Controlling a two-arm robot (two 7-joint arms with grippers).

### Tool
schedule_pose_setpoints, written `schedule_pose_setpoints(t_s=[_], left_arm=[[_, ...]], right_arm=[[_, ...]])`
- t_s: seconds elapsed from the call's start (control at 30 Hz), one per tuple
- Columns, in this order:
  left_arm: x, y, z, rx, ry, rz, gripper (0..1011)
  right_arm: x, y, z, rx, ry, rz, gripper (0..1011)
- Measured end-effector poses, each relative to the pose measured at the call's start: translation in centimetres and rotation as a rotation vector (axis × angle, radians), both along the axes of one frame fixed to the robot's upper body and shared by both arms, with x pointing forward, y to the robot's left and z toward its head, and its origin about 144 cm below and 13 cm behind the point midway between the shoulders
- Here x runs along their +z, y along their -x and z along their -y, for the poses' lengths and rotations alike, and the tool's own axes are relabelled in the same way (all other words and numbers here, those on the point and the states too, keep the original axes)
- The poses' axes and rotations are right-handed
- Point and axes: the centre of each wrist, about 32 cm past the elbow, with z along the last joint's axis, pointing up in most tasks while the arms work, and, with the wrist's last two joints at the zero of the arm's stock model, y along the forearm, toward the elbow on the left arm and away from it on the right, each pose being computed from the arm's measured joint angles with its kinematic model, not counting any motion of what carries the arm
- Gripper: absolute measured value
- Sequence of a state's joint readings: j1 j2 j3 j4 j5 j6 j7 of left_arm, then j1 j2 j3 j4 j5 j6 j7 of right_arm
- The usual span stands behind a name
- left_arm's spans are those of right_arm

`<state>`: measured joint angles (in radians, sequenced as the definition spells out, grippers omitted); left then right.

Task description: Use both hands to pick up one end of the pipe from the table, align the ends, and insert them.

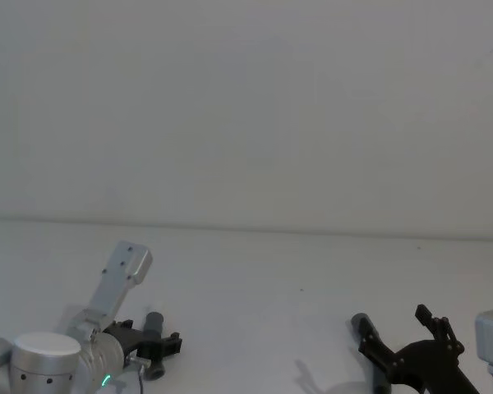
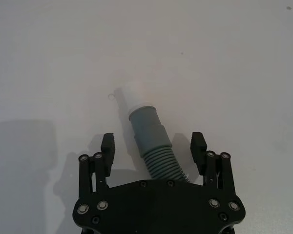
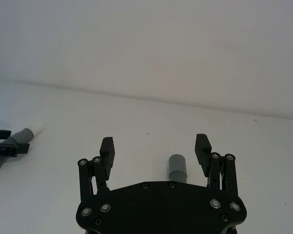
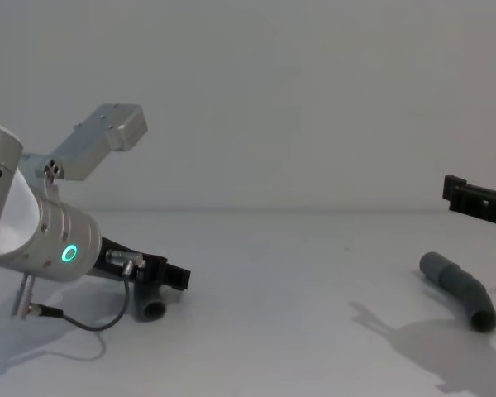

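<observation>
- Reaching low to the bench (image 1: 271, 279) with the left hand (image 2: 153, 144), jaws wide open, one on each side of the short pipe (image 2: 147, 124), not pinching it yet.
- Lies flat on the bench, long way running straight out from the left palm, white tip (image 2: 128, 99) pointing away from the hand.
- Hovering above the long pipe (image 4: 459, 285) with the right hand (image 3: 155, 144), jaws open too, holding nothing.
- Rests on the bench under that hand, well apart from the short pipe, bent a little, smooth grey end (image 3: 177, 163) showing between the jaws.
- Nearer its piece: the left hand, already around it.
- Looks like just a squeeze for the left; for the right, a drop down first, then a squeeze.
- Counting up: two pipe pieces, two hands, one bench.
</observation>
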<state>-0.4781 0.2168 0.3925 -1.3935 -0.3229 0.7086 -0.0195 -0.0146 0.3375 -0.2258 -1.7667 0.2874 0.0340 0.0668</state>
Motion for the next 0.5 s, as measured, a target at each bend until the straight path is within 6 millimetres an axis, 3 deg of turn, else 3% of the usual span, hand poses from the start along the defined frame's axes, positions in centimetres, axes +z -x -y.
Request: schedule_pose_setpoints(t_s=[0.4,0.5], left_arm=[[-0.15,-0.28,0.02,-0.006,-0.002,-0.001,628],[-0.17,-0.32,0.02,-0.007,-0.002,-0.001,503]], right_arm=[[0.0,0.0,0.0,0.0,0.0,0.0,1004],[0.0,0.0,0.0,0.0,0.0,0.0,1003]])
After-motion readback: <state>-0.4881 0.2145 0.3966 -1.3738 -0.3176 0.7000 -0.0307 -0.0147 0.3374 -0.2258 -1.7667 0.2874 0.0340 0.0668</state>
